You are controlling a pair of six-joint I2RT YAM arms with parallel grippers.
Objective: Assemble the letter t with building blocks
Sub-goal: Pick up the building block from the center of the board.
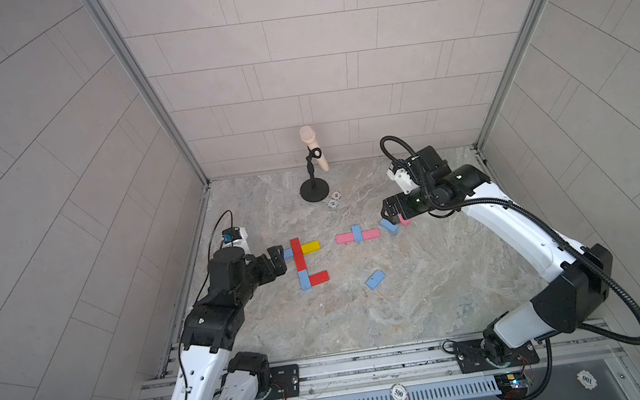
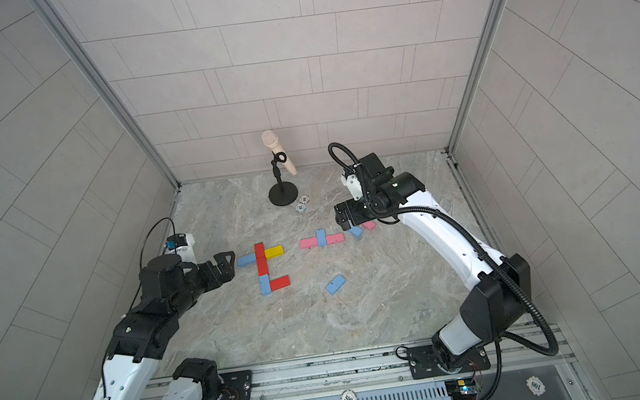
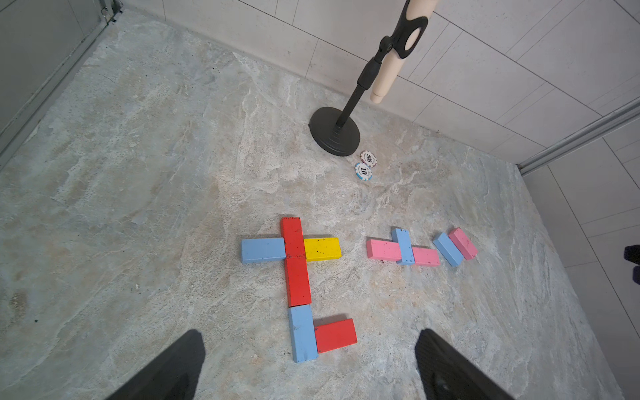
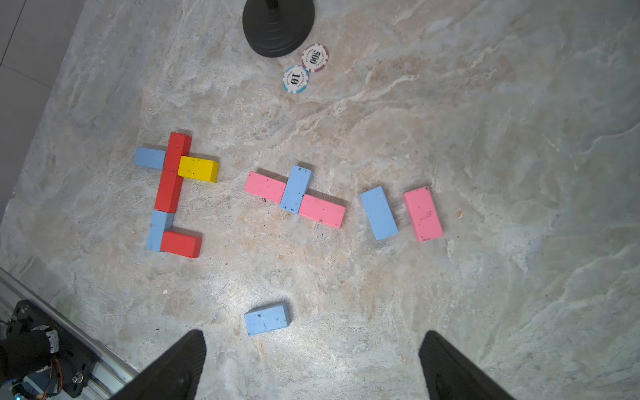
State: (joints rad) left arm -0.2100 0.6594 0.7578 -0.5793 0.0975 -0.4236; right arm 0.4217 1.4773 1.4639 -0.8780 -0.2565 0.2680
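Several building blocks lie flat on the marble floor. Two red blocks form a stem with a blue block and a yellow block as its arms. A blue block and a red block make a foot. To the right, a blue block crosses two pink ones. A loose blue block and a pink block lie under my right gripper, which is open and empty. Another blue block lies alone. My left gripper is open and empty beside the blue arm.
A black microphone stand holding a beige microphone stands at the back, with two poker chips beside its base. Two more chips rest on the front rail. Tiled walls close the left, right and back sides.
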